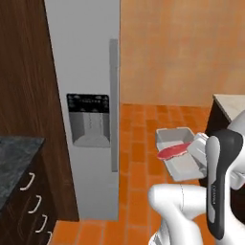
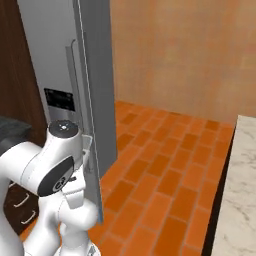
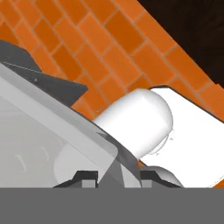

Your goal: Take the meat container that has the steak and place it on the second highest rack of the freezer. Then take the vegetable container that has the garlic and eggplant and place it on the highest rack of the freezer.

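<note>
The meat container [image 1: 178, 167], a pale clear tray, hangs in the air over the brick floor, to the right of the freezer [image 1: 88, 62]. The steak [image 1: 172, 151], a red-pink slab, lies across the tray. My gripper [image 1: 195, 147] is shut on the tray's right rim. In the hand view the clear container wall [image 3: 43, 131] slants across the left, and the gripper [image 3: 117, 177] has its dark fingertips [image 3: 87, 176] clamped on its edge. The freezer is tall and grey, with a dispenser panel and a long bar handle [image 1: 113, 105]. In the right base view it [image 2: 95, 75] stands just beyond my arm.
Left of the freezer stand a dark wood cabinet [image 1: 24, 72] and a dark counter with drawers [image 1: 14, 162]. A pale marble counter [image 2: 240, 185] runs along the right. Orange brick floor [image 2: 160, 165] lies open between the freezer and that counter, up to the orange wall.
</note>
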Controlling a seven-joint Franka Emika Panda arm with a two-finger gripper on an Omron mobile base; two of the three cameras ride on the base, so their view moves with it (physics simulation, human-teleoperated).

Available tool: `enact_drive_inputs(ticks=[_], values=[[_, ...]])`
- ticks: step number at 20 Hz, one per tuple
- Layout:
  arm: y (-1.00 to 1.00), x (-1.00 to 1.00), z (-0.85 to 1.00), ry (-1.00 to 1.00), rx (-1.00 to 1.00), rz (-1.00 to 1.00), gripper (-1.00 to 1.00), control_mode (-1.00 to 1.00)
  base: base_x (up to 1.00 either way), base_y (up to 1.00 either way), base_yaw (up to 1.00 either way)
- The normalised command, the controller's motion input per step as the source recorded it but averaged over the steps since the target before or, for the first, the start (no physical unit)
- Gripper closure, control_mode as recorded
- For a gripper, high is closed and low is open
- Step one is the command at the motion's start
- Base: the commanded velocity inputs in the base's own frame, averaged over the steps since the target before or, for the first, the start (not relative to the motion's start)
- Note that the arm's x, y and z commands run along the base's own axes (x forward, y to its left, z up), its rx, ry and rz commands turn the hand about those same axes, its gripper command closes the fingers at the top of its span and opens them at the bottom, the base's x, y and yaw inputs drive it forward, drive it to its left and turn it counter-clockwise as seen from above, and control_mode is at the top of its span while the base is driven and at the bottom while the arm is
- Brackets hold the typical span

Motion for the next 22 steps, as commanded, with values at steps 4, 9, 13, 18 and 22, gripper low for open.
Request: enact_drive_inputs(ticks=[4,9,13,18,22], values=[[0.00,0.00,0.00,0.00,0.00,0.00,1.00,1.00,0.66,-0.79,-0.27],[0.00,0.00,0.00,0.00,0.00,0.00,1.00,1.00,0.72,-0.70,-0.35],[0.00,0.00,0.00,0.00,0.00,0.00,1.00,1.00,1.00,-0.28,-0.12],[0.00,0.00,0.00,0.00,0.00,0.00,1.00,1.00,1.00,-0.32,-0.10],[0.00,0.00,0.00,0.00,0.00,0.00,1.00,1.00,1.00,-0.56,-0.03]])
